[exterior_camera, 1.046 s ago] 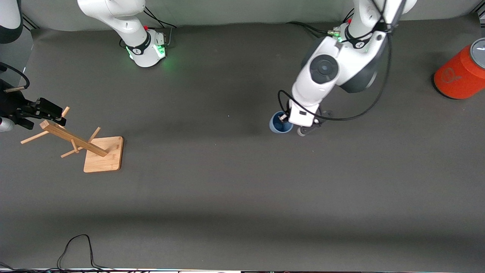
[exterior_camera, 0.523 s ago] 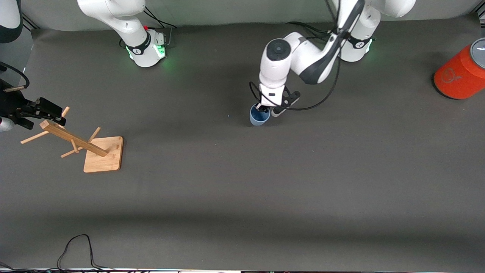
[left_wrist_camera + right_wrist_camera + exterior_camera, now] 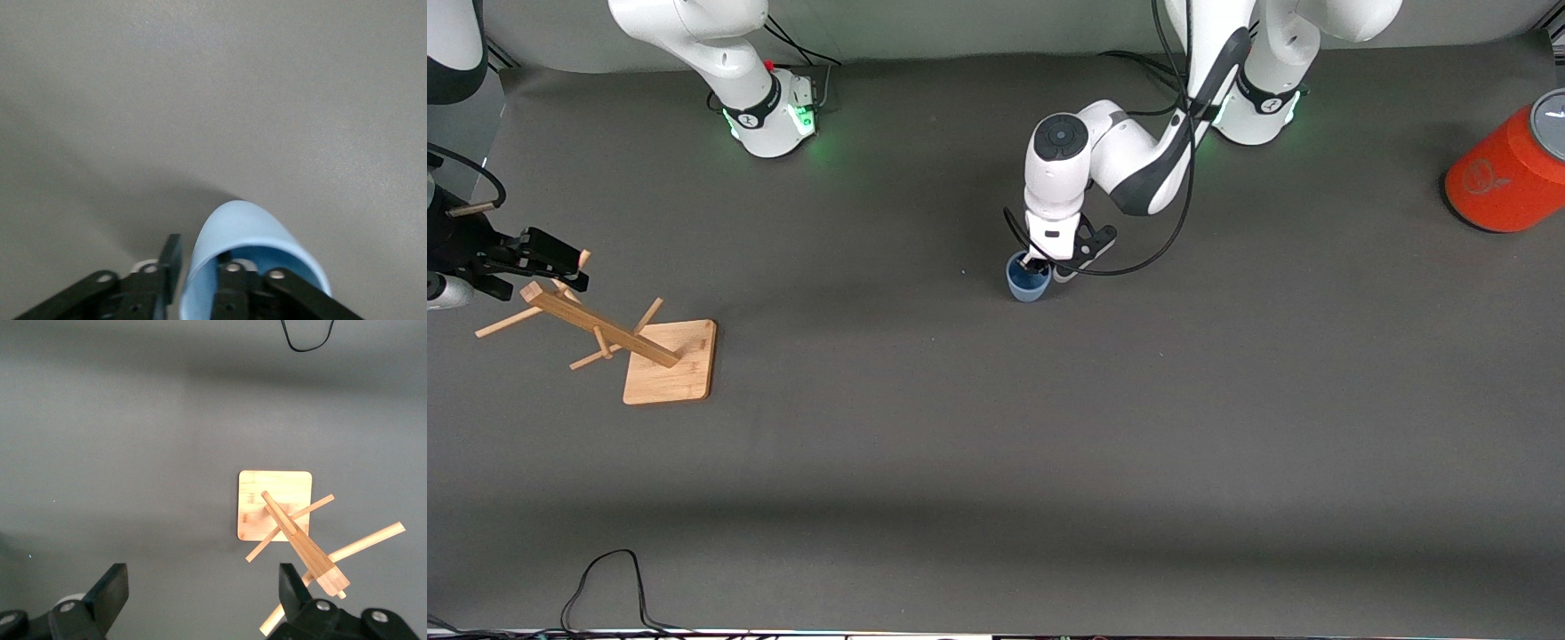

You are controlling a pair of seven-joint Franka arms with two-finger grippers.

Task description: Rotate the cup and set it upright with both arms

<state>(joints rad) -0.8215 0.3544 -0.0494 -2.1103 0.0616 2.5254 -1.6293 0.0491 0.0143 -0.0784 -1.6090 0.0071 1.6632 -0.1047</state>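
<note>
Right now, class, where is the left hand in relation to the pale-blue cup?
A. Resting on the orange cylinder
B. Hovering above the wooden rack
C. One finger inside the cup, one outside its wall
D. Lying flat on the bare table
C: the left wrist view shows the left hand straddling the cup wall, one finger inside and one outside.

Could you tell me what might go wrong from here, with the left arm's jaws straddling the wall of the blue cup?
1. The left gripper has one finger inside the cup and one outside its wall; if it lifts away carelessly, the finger could drag or tip the cup.
2. The right gripper hangs, jaws open, close over the wooden rack; a downward move may knock its pegs.
</note>
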